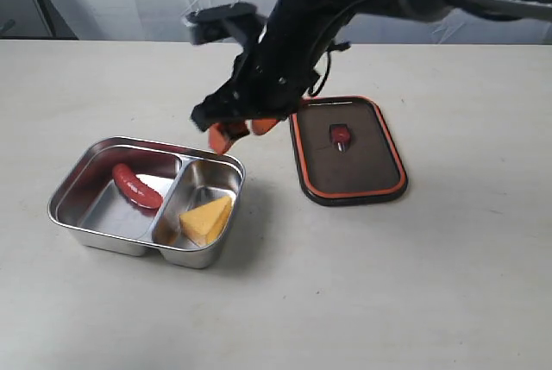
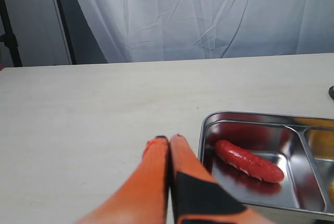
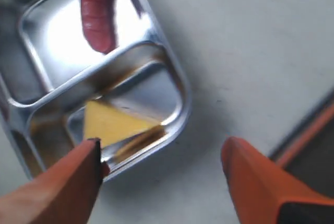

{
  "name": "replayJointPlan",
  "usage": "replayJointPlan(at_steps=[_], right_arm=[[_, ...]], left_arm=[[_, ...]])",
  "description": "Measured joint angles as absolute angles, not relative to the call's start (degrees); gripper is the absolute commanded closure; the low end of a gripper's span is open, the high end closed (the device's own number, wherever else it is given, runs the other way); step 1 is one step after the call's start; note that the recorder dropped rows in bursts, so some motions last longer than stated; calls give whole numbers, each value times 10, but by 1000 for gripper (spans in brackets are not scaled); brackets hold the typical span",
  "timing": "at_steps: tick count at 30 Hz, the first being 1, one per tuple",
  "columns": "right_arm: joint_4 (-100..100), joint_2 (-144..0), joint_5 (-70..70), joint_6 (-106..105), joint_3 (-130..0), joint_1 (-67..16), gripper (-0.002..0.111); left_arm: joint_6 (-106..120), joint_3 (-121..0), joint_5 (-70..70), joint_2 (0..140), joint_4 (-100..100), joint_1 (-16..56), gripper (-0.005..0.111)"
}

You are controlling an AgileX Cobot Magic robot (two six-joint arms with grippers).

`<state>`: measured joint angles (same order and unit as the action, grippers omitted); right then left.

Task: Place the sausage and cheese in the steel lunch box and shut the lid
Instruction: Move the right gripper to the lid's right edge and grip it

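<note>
Pale table [image 1: 448, 301], steel lunch box [image 1: 102, 239] on it, lid [image 1: 362, 163] lying just beside

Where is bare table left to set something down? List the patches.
Free: the wide strip of table in front of the steel lunch box and lid; the stretch right of the lid; the far left corner behind the box. Crowded: the gap between box and lid, where the right fingers hang open.

All views on steel lunch box [image 1: 103, 211]
</note>
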<state>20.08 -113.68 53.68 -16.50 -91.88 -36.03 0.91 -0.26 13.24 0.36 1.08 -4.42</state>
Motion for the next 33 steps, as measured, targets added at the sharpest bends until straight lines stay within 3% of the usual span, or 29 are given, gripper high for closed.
replayJointPlan(at_steps=[16,33], right_arm=[[67,-1148,644,-43,-932,-130,43],[51,-1259,643,-41,-932,-123,43]], left_arm=[[9,-3,132,4,11,-44,107],[9,-3,132,4,11,-44,107]])
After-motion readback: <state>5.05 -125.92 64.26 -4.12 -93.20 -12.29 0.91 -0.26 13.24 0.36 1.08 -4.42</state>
